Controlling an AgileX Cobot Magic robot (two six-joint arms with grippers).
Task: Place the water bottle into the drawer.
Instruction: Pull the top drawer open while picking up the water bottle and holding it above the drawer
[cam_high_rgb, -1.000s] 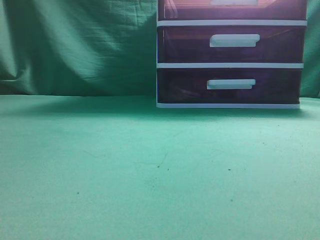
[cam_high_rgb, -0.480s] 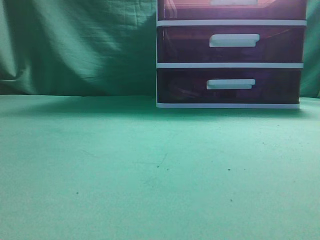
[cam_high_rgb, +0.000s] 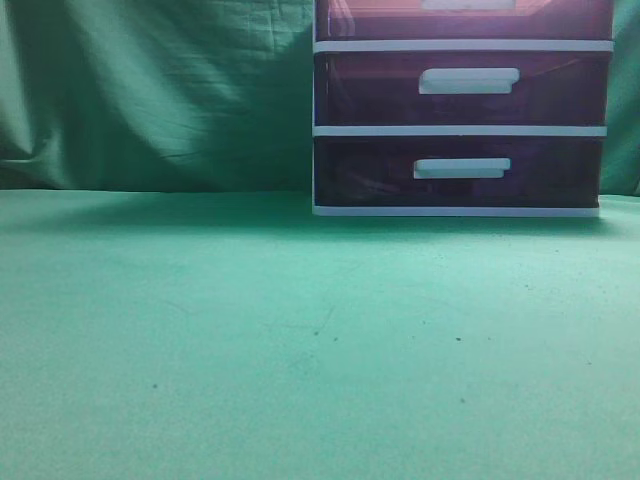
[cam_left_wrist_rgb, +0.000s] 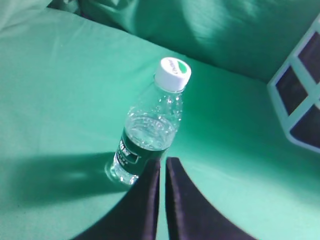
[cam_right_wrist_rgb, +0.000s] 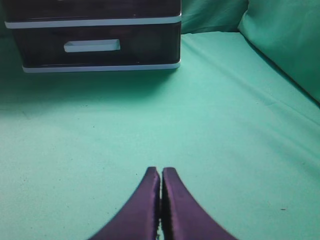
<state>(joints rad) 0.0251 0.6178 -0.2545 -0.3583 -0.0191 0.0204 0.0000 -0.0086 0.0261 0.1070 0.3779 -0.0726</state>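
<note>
A clear water bottle (cam_left_wrist_rgb: 150, 132) with a white cap and dark label stands upright on the green cloth in the left wrist view. My left gripper (cam_left_wrist_rgb: 163, 161) is shut and empty, its tips just in front of the bottle's base. My right gripper (cam_right_wrist_rgb: 160, 171) is shut and empty, low over the cloth, well back from the drawer unit (cam_right_wrist_rgb: 100, 65). The uppermost drawer (cam_high_rgb: 464, 18) is closed, only its lower part showing at the top of the exterior view. The bottle and both grippers are out of the exterior view.
The white-framed unit has two lower drawers (cam_high_rgb: 462, 88) (cam_high_rgb: 460, 172), both closed, with white handles. It also shows at the right edge of the left wrist view (cam_left_wrist_rgb: 300, 95). A green cloth backdrop (cam_high_rgb: 150, 90) hangs behind the green table (cam_high_rgb: 300, 350).
</note>
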